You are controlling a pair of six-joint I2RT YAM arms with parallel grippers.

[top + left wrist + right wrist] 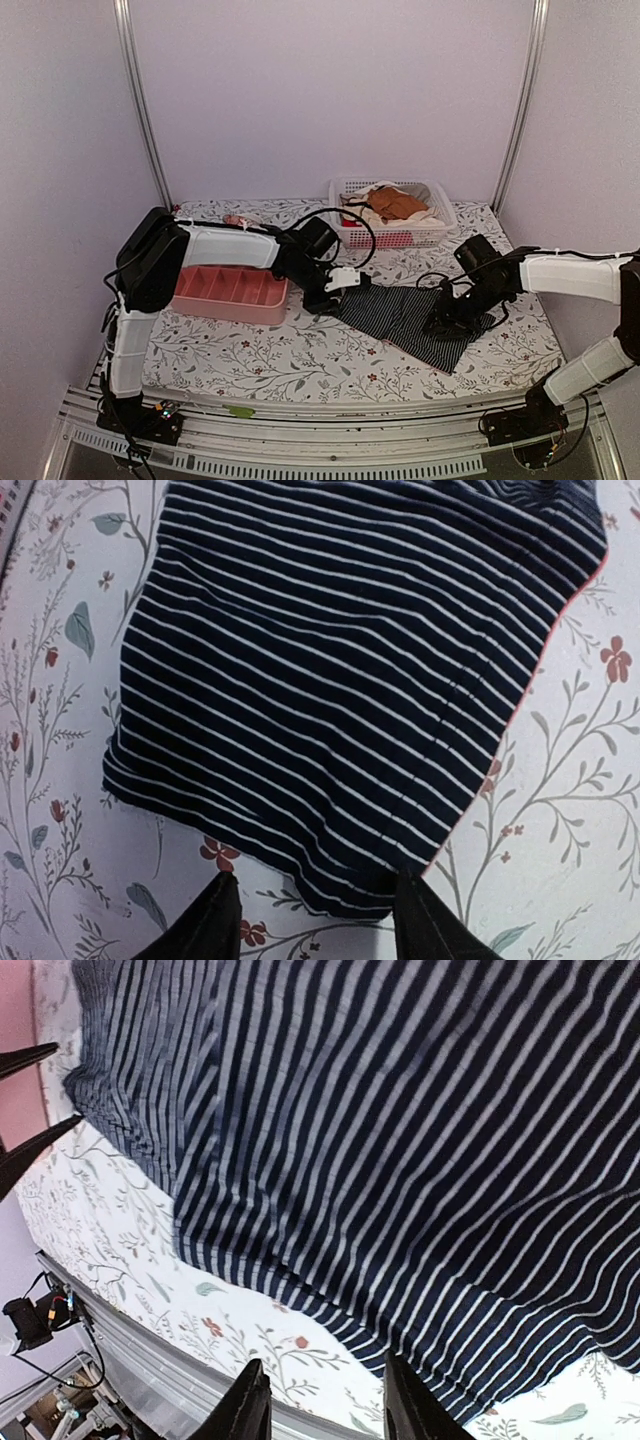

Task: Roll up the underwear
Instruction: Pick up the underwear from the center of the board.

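Note:
The underwear, dark navy with thin white stripes, lies spread flat on the flowered tablecloth at centre right. My left gripper is low at its left end. In the left wrist view that gripper stands open, with the near corner of the underwear lying between its fingertips and a thin red edging along the right side. My right gripper is down at the garment's right part. In the right wrist view it stands open at the underwear's front edge, holding nothing.
A pink compartment tray sits left of the underwear, under the left arm. A white basket at the back holds orange-brown and cream garments. A small pinkish roll lies at the back left. The table's front rail runs close by.

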